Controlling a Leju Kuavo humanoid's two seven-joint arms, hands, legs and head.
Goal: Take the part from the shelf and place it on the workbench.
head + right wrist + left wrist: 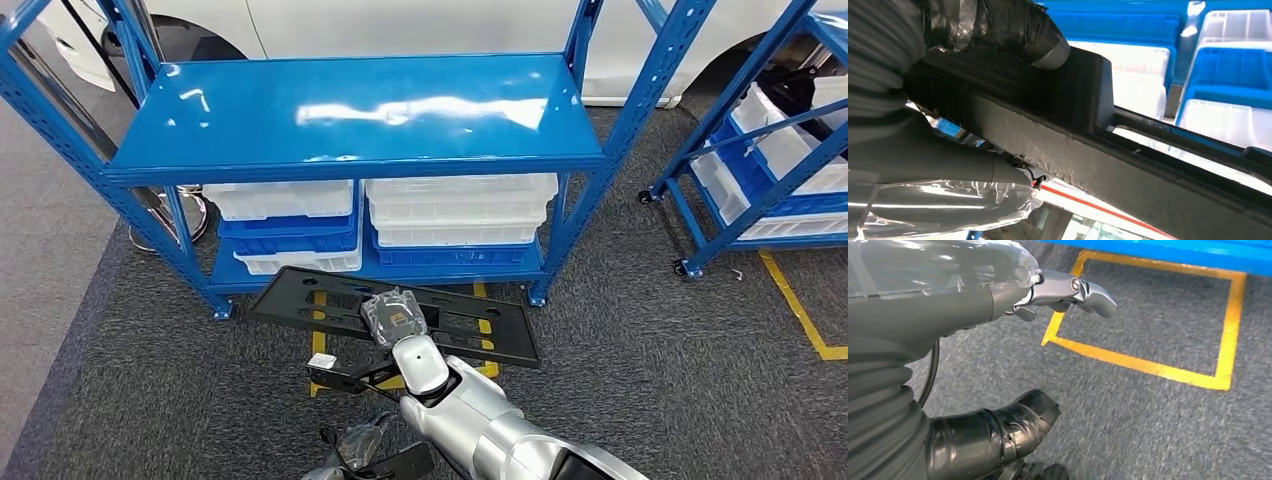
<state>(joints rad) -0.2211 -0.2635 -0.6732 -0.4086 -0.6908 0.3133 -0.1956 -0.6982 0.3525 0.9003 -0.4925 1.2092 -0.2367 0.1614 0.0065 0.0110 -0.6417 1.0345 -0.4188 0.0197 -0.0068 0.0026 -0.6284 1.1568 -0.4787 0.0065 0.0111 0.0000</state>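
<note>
The part point(330, 300) is a long, flat black frame with rectangular cut-outs, held clear of the shelf point(350, 110) and above the grey carpet point(640, 380), just in front of the lower tier. The right hand point(395, 318) grips it near mid-length: in the right wrist view the dark thumb point(1043, 37) presses one face of a thick bar of the frame, with the fingers hidden beneath. The part appears rigid moulded plastic, probably light for its length, with a matt, slightly grainy surface that should resist slipping. Because of its length, an off-centre hold would likely let one end droop or swing; a grip on a solid bar near the middle suits it best. The left hand point(1068, 292) hangs over the carpet, fingers apart, holding nothing. White and blue bins point(460, 215) occupy the lower tier of the shelf. No table is visible here.
</note>
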